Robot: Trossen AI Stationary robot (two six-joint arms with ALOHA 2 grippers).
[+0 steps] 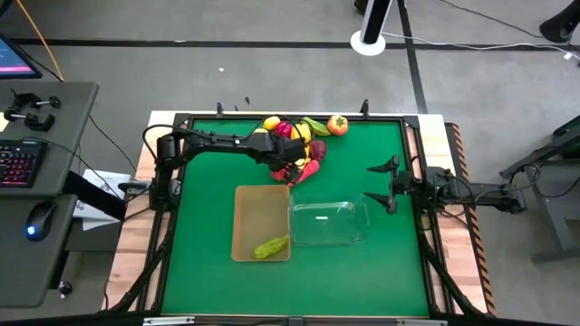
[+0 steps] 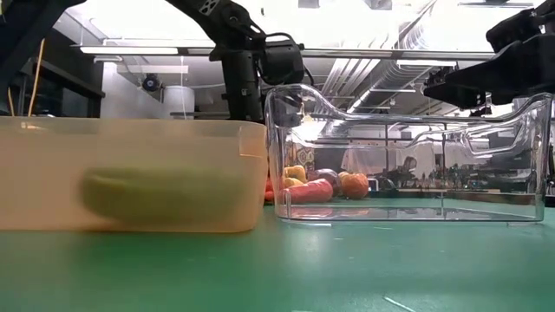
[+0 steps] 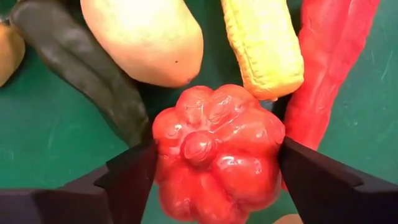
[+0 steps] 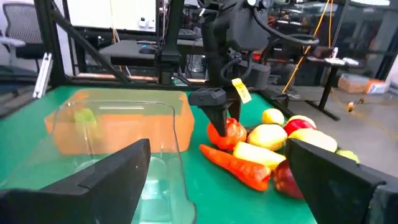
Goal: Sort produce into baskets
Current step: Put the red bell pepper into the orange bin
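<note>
Left tool (image 3: 214, 163): down in the pile at the far side of the counter (image 1: 208, 226), fingers on either flank of a red pepper (image 3: 216, 149) — touching it on both sides, so it looks gripped. Whether it is off the surface, I can't tell.
Red pepper: at the near edge of the pile, just beyond the bins' far ends, with a corn cob (image 3: 264, 43), a long red chilli (image 3: 326, 68), a pale yellow fruit (image 3: 143, 37) and a dark green pod (image 3: 81, 68) close around it.
Right tool (image 4: 217, 174): waiting at the right edge, just beside the clear bin (image 1: 328, 223), fingers spread wide, holding nothing.
Tan bin (image 1: 245, 222): one green piece (image 1: 271, 246) inside, at the near end.
Clear bin: nothing in it that I can see.
Pile (image 1: 299, 145): most of the produce is there, unsorted, a tomato (image 1: 337, 125) at its right end.
Progress: early days, I'd say — one item binned, one in hand, roughly ten to go.
</note>
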